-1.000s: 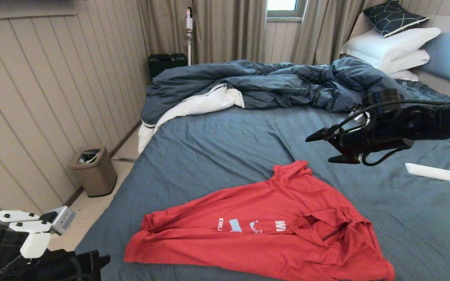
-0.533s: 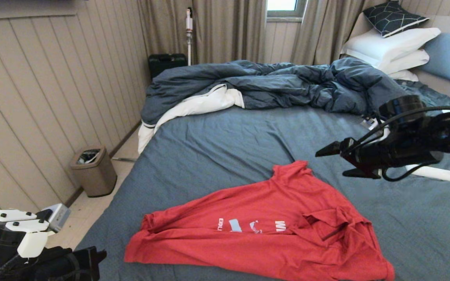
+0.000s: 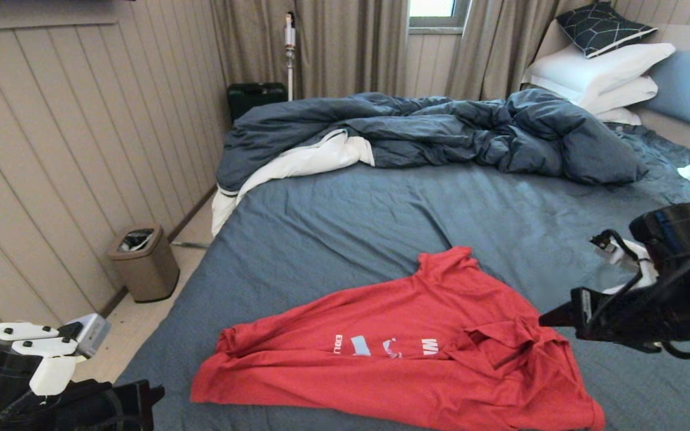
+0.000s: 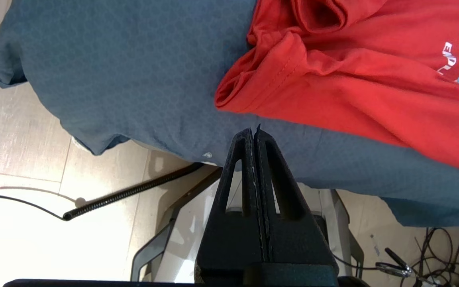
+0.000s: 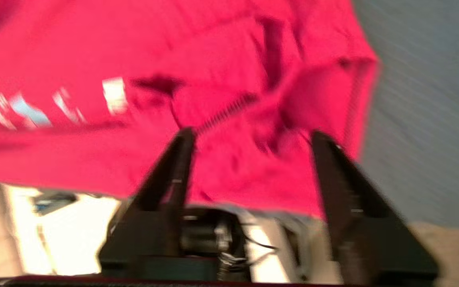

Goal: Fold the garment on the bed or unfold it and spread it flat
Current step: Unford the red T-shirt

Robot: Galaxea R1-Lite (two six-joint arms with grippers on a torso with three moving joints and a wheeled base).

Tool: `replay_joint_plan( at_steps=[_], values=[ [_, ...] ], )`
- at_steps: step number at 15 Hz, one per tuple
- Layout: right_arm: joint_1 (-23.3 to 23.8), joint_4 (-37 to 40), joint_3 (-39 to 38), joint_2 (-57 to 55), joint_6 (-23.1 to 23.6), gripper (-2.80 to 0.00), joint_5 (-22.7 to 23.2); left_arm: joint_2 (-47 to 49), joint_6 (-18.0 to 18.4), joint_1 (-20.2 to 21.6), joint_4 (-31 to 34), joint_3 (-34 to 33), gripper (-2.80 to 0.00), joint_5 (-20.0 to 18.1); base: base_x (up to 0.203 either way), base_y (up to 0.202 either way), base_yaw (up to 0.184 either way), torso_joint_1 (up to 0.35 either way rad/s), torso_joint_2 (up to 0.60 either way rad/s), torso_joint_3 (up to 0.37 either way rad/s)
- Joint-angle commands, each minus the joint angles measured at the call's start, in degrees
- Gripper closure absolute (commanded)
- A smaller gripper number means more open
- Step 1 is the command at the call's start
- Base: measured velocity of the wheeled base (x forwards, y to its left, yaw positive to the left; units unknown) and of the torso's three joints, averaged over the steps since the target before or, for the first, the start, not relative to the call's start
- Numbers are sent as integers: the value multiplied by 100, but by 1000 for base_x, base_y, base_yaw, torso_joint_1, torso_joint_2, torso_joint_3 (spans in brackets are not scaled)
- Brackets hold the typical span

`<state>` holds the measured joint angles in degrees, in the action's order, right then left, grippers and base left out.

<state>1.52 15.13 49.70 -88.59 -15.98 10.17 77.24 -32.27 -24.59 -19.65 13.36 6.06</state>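
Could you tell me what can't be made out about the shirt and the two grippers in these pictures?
- Shirt lettering: head view, folds hide most of it.
- Shirt's near edge: head view, cut off by the frame.
- Right gripper: right wrist view, blur hides any contact with the shirt.
- Left gripper: head view, partly cut off by the frame.

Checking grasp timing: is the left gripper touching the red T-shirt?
Apart. In the left wrist view the shut left gripper points at bare slate-blue bed sheet, a strip of sheet showing between it and the red short-sleeved T-shirt.
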Motion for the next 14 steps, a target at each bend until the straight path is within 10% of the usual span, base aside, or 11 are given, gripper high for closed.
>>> replay_joint_plan(
  at_steps=[1, 6, 7, 14],
  values=[
    [-16, 91, -225, 643, 148, 0, -45, 37, -25, 6, -12, 0, 0, 9, 0, 0, 0, 0, 0, 0],
    [-262, 364, -558, 834, 248, 0, -520, -28, -16, 2, -9, -9, 0, 18, 0, 0, 0, 0, 0, 0],
    [-296, 342, -658, 785, 264, -280, -654, -17, -22, 7, -12, 0, 0, 29, 0, 0, 0, 0, 0, 0],
    [-268, -431, -757, -39, 513, -280, -646, 186, -11, 2, -12, 1, 0, 19, 0, 0, 0, 0, 0, 0]
  ],
)
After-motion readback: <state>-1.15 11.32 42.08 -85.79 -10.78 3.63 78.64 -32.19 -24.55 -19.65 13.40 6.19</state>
